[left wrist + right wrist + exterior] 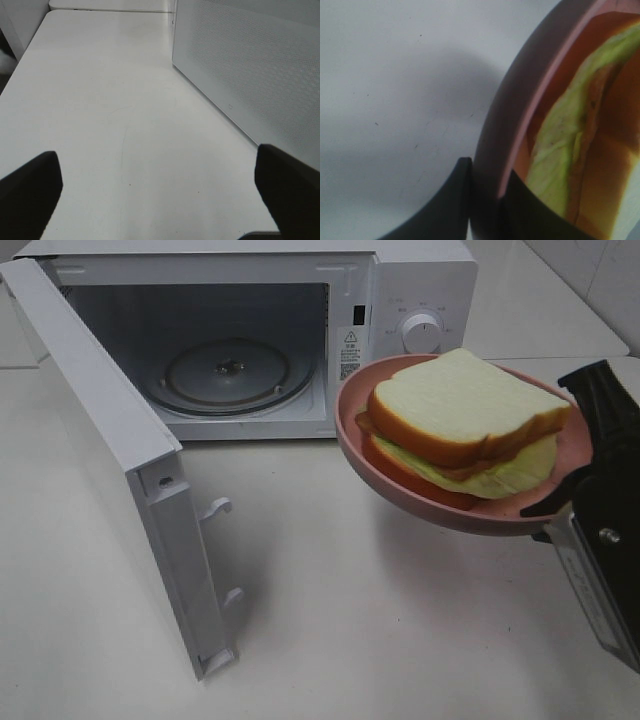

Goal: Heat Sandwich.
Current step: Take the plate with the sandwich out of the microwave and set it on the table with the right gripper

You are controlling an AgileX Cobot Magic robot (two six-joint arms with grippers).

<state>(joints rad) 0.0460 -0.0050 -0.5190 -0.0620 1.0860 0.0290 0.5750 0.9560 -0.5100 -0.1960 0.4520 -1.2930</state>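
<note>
Far left of the high view: microwave door swung fully open, hinged on the left, its edge sticking out toward the camera over the white table. The left gripper isn't in the high view; its wrist view shows both fingers spread wide with nothing between, just bare table, and the perforated door panel beside it.

Centre: microwave cavity open, glass turntable in place, nothing on it. Control dial on the right panel.

Right: pink plate held up off the table, in front of the control panel and right of the cavity opening. The sandwich lies on it, lettuce hanging out the near side, top slice slightly askew. The right gripper is nearly closed, pinching the plate rim between its two fingers, one outside and one inside the rim. Sandwich not yet in the oven.

Risks, as I judge them: plate is held by one edge only, so it can tilt or pivot in the grip and the sandwich could slide off. Plate has to travel left and in; the rim could clip the cavity frame or the control panel side. Setting it off-centre on the turntable could leave it rocking. The open door edge sits close to the left arm's area, so a bump could swing it.
</note>
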